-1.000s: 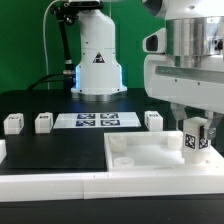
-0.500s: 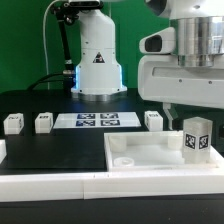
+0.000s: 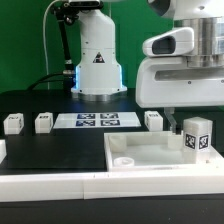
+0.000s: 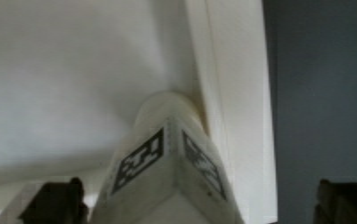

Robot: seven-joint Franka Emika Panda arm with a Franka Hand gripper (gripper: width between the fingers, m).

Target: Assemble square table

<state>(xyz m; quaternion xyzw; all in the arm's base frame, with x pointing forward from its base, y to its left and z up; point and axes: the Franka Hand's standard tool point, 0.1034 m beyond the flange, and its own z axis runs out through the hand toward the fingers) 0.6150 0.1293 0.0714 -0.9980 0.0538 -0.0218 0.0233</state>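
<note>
Off to the exterior view's right, the gripper hangs just above a leg standing upright at that end of the square table slab. One dark finger shows beside the leg, not touching it, and three loose legs flank the marker board behind. Wrist view: the tagged leg sits against the slab's raised rim, with the fingertips spread wide on either side, jaws apart, nothing clamped.
</note>
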